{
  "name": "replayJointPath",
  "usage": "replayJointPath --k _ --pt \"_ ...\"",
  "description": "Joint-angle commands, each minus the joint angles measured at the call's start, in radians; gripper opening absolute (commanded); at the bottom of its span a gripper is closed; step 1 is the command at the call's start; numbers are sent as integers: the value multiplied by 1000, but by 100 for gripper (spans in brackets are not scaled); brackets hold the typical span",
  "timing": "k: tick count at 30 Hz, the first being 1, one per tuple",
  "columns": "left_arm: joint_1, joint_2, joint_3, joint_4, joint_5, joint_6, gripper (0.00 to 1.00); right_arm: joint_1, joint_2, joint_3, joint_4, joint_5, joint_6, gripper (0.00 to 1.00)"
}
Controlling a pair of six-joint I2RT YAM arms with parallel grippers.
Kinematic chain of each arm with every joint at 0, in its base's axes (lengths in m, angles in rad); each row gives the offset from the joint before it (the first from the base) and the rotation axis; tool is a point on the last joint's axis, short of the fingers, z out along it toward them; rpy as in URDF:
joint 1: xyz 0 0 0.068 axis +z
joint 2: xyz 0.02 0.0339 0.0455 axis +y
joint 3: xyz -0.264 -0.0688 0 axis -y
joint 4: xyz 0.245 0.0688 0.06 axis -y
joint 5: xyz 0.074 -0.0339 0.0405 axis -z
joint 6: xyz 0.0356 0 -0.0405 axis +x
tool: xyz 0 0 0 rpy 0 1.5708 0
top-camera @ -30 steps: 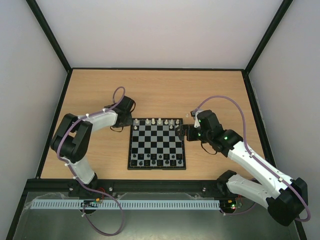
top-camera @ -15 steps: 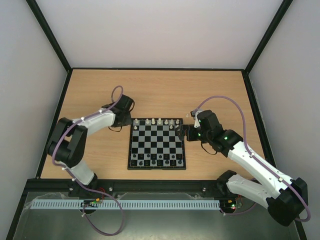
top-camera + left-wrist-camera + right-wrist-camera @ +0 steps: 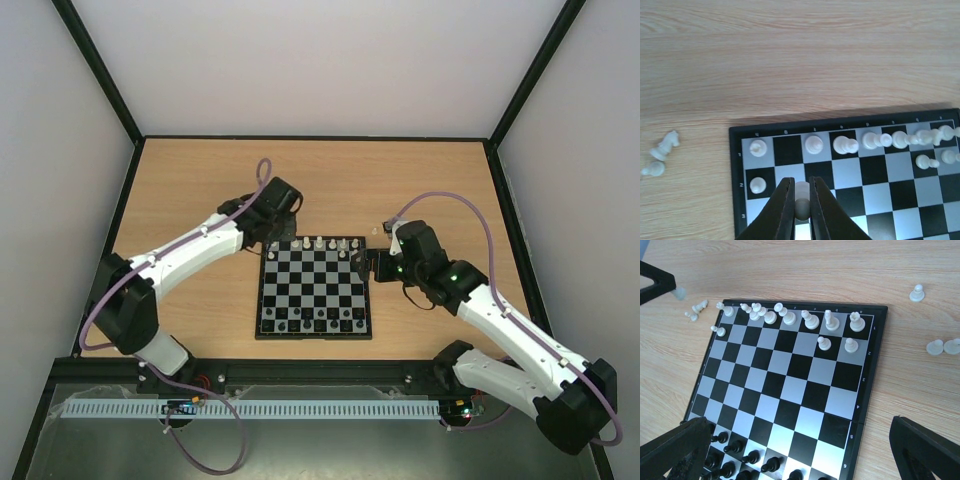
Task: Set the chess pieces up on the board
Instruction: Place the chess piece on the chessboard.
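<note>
Left wrist view: left gripper (image 3: pixel 801 181) pressed tight on one small whitish pawn (image 3: pixel 802 197). It is held over the squares just inside the far-left corner of the flat black-and-grey checkered chessboard (image 3: pixel 736 190). Can't tell whether the pawn's base touches the square. Both wrist views show the pinch. A whitish knight (image 3: pixel 667 145) and a loose pawn (image 3: pixel 654 170) lie on the pale wooden tabletop (image 3: pixel 790 60), just off that corner.

Right wrist view: right gripper (image 3: pixel 797 425) spread fully wide, nothing between the fingers, hanging over the board. The whitish translucent chess pieces (image 3: pixel 790 315) line the far row, with three pawns one row ahead. Three more stand off the board's right side (image 3: pixel 935 347). Tiny black pieces (image 3: pixel 747 457) sit along the near edge.

Overhead, against a second ago: the left arm has stretched out from the table left of the board to its far-left corner, and its jaws have closed. Right arm unmoved.

Pose: left arm long, nearly straight, wrist tipped down. Right arm bent, reaching in from the right.
</note>
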Motion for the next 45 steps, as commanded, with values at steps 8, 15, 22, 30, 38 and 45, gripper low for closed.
replayJointPath --k 8,15,22,30,38,45 --pt "-76 144 29 -42 -18 -26 7 5 -17 -9 -10 12 10 99" --pt "-81 203 15 -20 -38 -30 8 5 -16 -13 -6 5 9 98" --pt "-73 256 -2 -4 -57 -31 9 5 -15 -14 -4 -3 9 99" --pt "-48 272 -31 29 -48 -27 9 5 -14 -15 -4 -5 9 99" --pt "-42 274 -42 38 -41 -23 13 5 -14 -15 -4 -5 9 99" --pt "-42 264 -45 41 -29 -22 18 5 -14 -17 -3 -5 10 99"
